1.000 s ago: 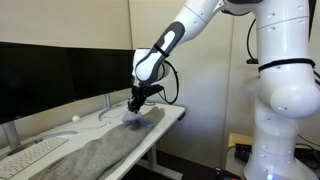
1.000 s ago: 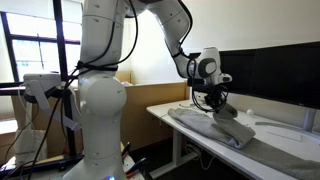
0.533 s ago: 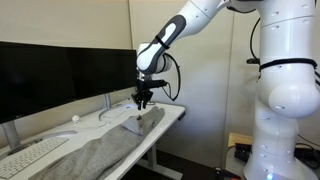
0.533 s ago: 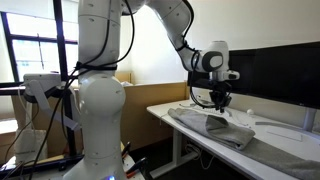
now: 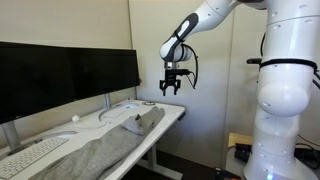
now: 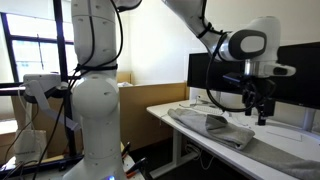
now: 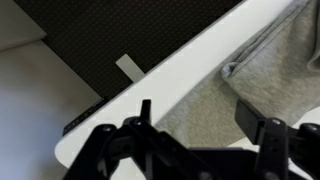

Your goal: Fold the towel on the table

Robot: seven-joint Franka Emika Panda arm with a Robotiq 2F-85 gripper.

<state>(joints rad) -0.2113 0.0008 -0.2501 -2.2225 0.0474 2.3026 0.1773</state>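
The grey-brown towel [image 5: 118, 138] lies lengthwise along the white table [image 5: 177, 109], and its end near the table's corner is doubled over into a small fold [image 6: 224, 126]. My gripper [image 5: 172, 88] hangs open in the air well above that end and touches nothing. In an exterior view the gripper [image 6: 262, 116] is above and past the folded part. Looking down in the wrist view, the two dark fingers [image 7: 250, 118] stand wide apart with only towel [image 7: 272, 66] and table edge [image 7: 150, 90] far below them.
Black monitors [image 5: 60, 75] line the back of the table, with a white keyboard [image 5: 30, 155] in front of them. The robot's white base [image 5: 286, 164] stands beside the table's end. Dark carpet [image 7: 110, 25] with the white foot of the table's leg lies below.
The gripper was shut low on the towel's end a second ago. It has opened, let go of the cloth, and risen up and away toward the table's end.
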